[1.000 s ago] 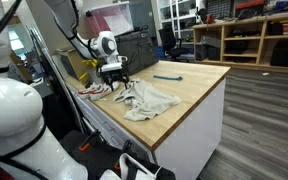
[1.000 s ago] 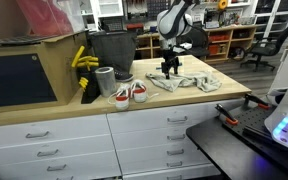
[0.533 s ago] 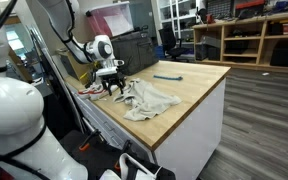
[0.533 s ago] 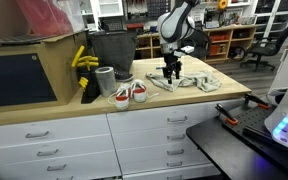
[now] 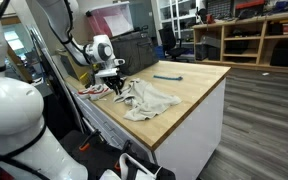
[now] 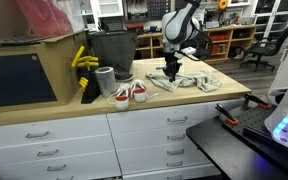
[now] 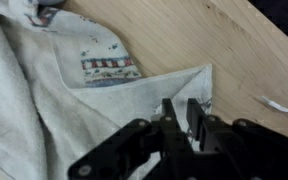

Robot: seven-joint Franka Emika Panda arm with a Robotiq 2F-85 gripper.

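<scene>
Though they are blurred, the fingers [image 7: 197,118] stand narrow astride the cloth [image 7: 44,110]; grip unclear.

We record an off-white cloth [image 7: 44,110] bearing a band [image 7: 109,68] of small red and blue figures. We note a black gripper [image 7: 181,112], a light wood-grain counter [image 7: 184,35], white shoes [image 6: 129,94] with red trim, and a teal tool [image 5: 167,76].

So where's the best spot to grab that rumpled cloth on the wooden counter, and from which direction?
Probably the corner, taken from straight above. The cloth lies low and spread out on the counter, so coming in from the side offers little to catch. That corner is a thin, free flap at the cloth's edge, which the fingers could pinch. The gripper hangs right over it.
</scene>
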